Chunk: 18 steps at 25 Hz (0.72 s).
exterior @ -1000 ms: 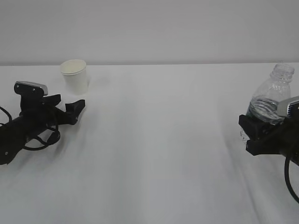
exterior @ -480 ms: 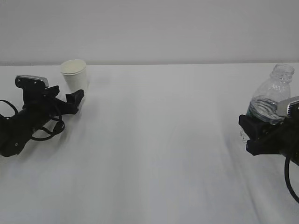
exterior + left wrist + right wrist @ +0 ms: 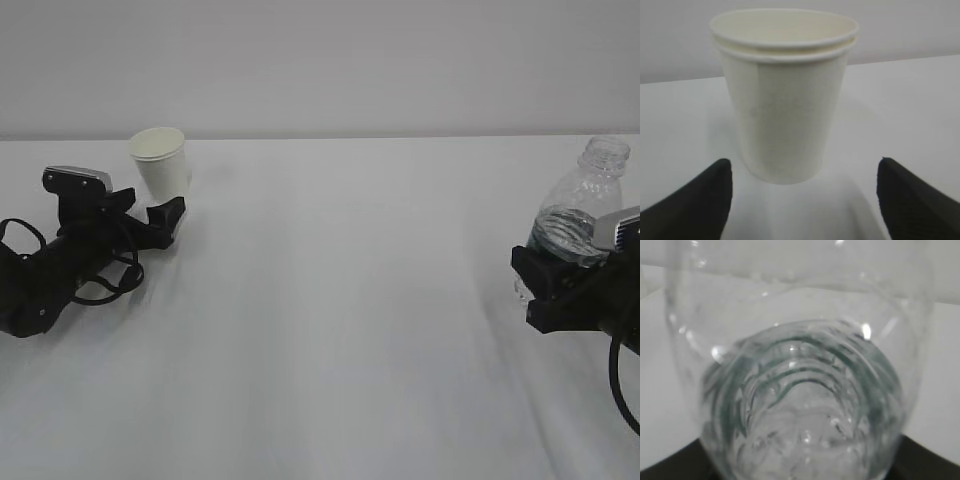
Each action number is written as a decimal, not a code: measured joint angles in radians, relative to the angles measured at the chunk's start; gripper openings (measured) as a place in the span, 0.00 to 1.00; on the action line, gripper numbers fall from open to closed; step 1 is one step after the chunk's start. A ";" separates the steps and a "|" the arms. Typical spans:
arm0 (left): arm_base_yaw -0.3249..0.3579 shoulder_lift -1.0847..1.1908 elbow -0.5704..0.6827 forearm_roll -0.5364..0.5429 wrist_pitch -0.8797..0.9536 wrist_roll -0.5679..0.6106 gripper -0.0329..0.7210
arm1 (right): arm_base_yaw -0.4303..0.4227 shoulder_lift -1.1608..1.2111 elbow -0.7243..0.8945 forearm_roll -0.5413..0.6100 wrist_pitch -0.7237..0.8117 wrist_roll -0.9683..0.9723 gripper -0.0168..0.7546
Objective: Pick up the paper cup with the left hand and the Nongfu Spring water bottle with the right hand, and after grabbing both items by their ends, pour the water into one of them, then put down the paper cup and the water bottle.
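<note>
The paper cup point(image 3: 161, 163) stands upright near the back left of the white tabletop point(image 3: 340, 300), with a rolled double rim visible in the left wrist view. The left hand point(image 3: 168, 216) lies low on the tabletop just in front of the cup, its jaws spread wide, one finger to each side of the cup's base with a gap between each finger and the cup wall. At the far right, the water bottle point(image 3: 583, 205) stands tilted slightly, uncapped, with clear water point(image 3: 805, 405) showing through its ribbed wall. The right hand point(image 3: 545, 285) has its jaws clamped around the bottle's lower part.
</note>
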 joint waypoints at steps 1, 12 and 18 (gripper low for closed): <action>0.000 0.000 0.000 0.000 0.000 0.000 0.89 | 0.000 0.000 0.000 0.000 0.000 0.000 0.55; 0.000 0.000 -0.040 0.039 0.000 0.002 0.95 | 0.000 0.000 0.000 0.000 0.000 0.000 0.55; 0.000 0.001 -0.093 0.046 0.000 0.002 0.96 | 0.000 0.000 0.000 0.000 0.000 0.000 0.55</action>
